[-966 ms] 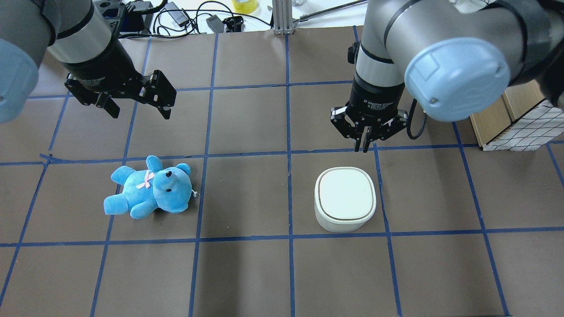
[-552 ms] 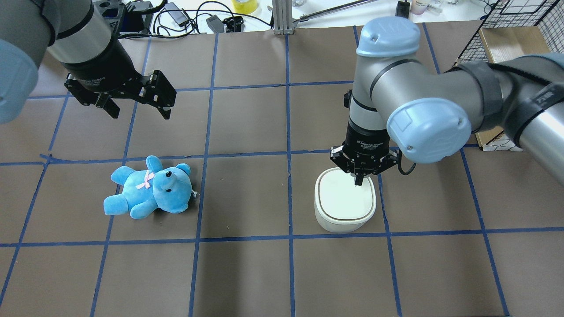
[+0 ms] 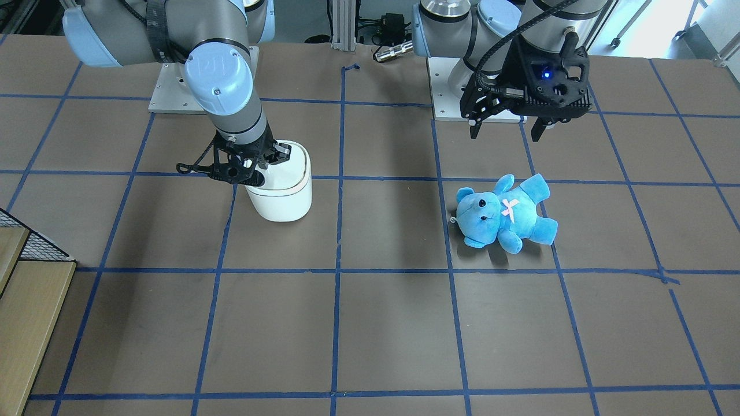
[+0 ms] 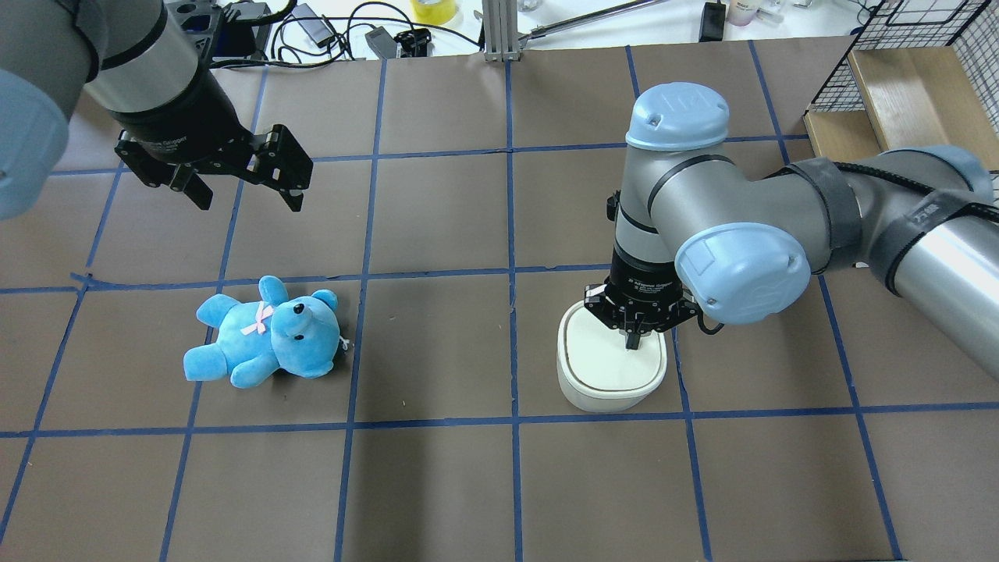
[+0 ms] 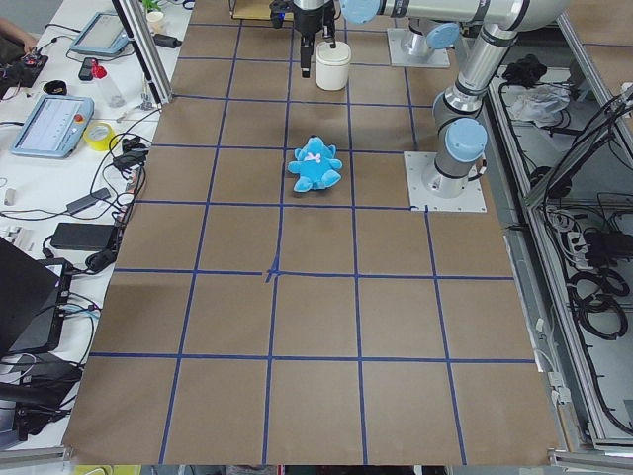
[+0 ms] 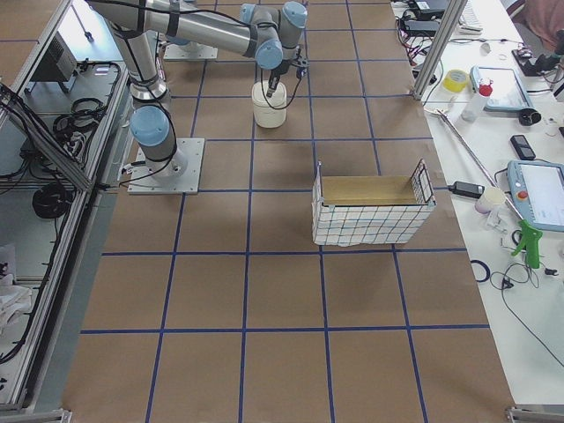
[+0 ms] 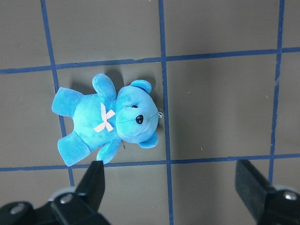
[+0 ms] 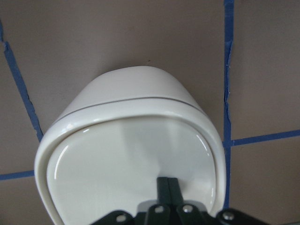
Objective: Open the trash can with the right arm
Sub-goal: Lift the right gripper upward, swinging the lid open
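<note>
The white trash can (image 4: 601, 378) stands right of the table's middle with its lid down; it also shows in the front view (image 3: 286, 199) and the right wrist view (image 8: 126, 136). My right gripper (image 4: 632, 342) is shut, points straight down, and its fingertips (image 8: 168, 183) rest on the lid near its far right part. In the front view the right gripper (image 3: 261, 171) sits on the can's top. My left gripper (image 4: 248, 199) is open and empty, hanging above the table beyond a blue teddy bear (image 4: 265, 336).
The teddy (image 7: 108, 119) lies on its back below the open left gripper (image 7: 172, 183). A wire basket with a wooden box (image 4: 897, 86) stands at the far right. Cables and a metal post (image 4: 499, 31) line the far edge.
My right arm came down and toward the near side; its shut fingers went from beyond the can to resting on the lid. The left arm and the teddy have not moved.
</note>
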`<state>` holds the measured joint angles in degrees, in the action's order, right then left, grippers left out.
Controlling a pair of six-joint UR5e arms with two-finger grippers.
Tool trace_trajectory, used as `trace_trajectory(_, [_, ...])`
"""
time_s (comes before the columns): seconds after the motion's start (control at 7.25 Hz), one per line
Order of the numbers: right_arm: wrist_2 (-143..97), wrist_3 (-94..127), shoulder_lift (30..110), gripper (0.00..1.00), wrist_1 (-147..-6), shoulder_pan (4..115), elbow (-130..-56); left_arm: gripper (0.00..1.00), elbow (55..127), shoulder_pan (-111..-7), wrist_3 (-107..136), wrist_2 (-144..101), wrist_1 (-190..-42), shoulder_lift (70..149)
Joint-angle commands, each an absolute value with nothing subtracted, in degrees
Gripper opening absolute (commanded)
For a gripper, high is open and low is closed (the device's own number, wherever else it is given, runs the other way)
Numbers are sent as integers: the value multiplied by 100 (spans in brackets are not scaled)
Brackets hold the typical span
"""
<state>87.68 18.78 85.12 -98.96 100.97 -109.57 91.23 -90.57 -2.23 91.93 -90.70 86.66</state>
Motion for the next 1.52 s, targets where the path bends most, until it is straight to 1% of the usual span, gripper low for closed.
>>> trace_trajectory(0.0, [8771, 1898, 8586, 29, -9897, 10090, -10864, 100, 9123, -9053, -220, 9193, -9070, 8666])
trace_trajectory(0.14, [8719, 1881, 8665, 99, -9818, 10090, -10550, 100, 9123, -9053, -228, 9193, -9070, 8666])
trace_trajectory(0.41, [8762, 1846, 8903, 100, -8743, 10081, -9454, 100, 9123, -9053, -229, 9193, -9070, 8666])
trace_trajectory(0.69, [8806, 1811, 8947, 100, -8062, 10098, -8346, 100, 9123, -9053, -229, 9193, -9070, 8666])
trace_trajectory(1.38, [8903, 1811, 8903, 100, -8226, 10099, -8253, 100, 9123, -9053, -220, 9193, -9070, 8666])
